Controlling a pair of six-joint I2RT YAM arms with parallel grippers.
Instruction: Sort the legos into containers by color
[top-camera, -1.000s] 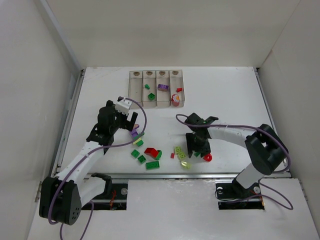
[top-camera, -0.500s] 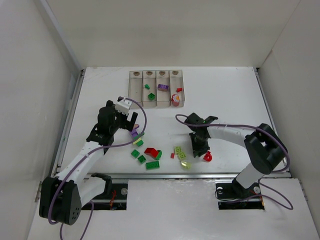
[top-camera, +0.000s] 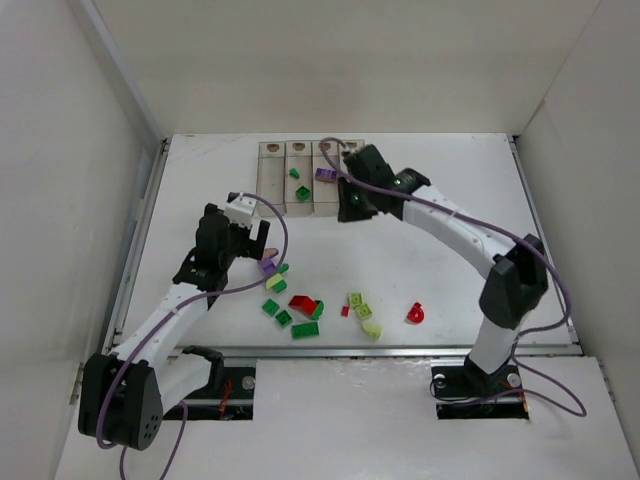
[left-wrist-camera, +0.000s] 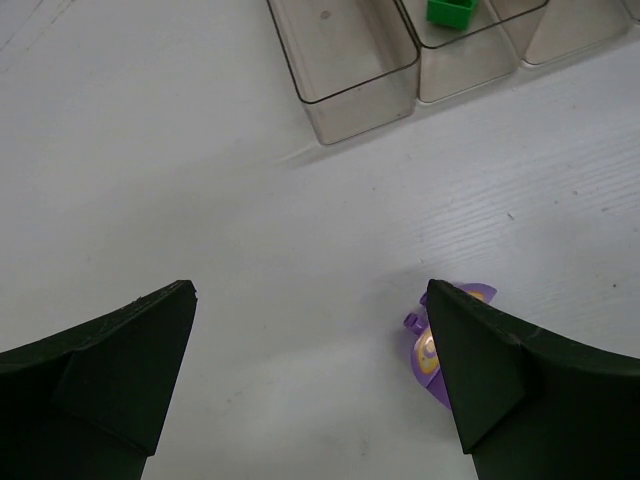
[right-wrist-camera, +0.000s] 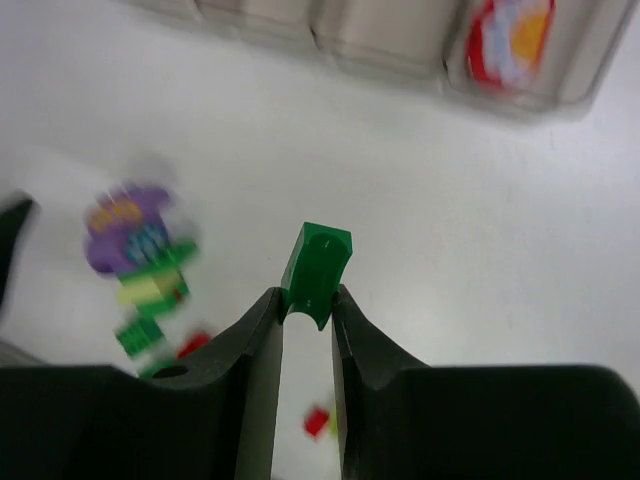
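right gripper (right-wrist-camera: 308, 300) is pinching a dark green lego (right-wrist-camera: 318, 265) up near the containers (top-camera: 271, 185). left gripper (left-wrist-camera: 310, 300) has its jaws wide apart; a purple lego (left-wrist-camera: 425, 350) sits right by one finger.

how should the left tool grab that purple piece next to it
From straight above, pinching across its edges: the purple piece lies flat on the table, too low for a side approach. The open left tool should shift sideways first, since the piece sits by one finger, partly hidden, not between them.
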